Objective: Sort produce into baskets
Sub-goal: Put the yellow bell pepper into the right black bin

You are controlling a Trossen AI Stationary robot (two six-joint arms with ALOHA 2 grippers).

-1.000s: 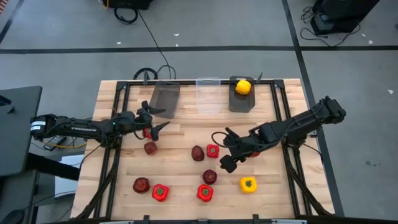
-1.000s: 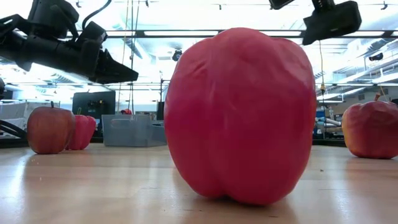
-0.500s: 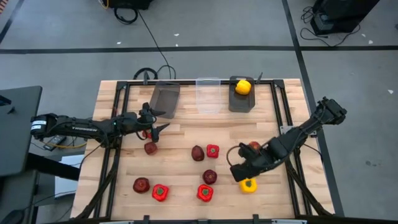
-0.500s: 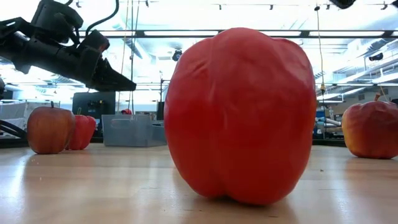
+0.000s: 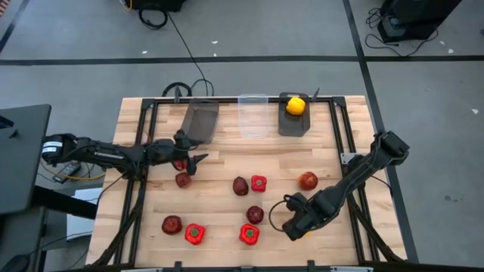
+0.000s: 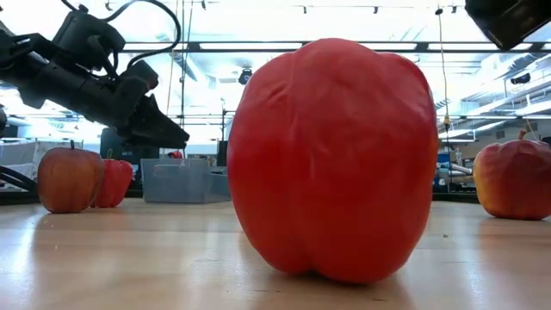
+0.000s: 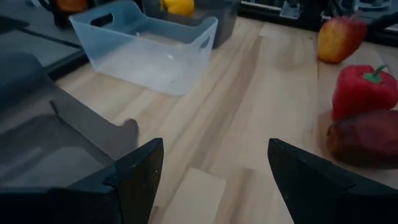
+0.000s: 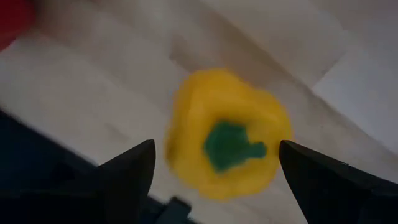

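My right gripper [image 5: 296, 224] hangs spread over a glossy yellow pepper [image 8: 227, 142] with a green stem, hiding it from overhead at five o'clock on the plank table [image 5: 219, 193]. My left gripper [image 5: 193, 162], fingers apart and empty, hovers at ten o'clock near the grey basket [image 5: 200, 121], partly covering a red piece.

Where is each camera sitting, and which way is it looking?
High view: above the table, looking straight down; both arms show, left gripper by the dark grey basket, right gripper over the yellow pepper.
Low view: at table-top height, looking level past a big red pepper; the left gripper shows.
Left wrist view: looks past open fingers at the clear basket.
Right wrist view: looks down between open fingers onto the yellow pepper.
Shared: the clear basket shows in high and left wrist views.
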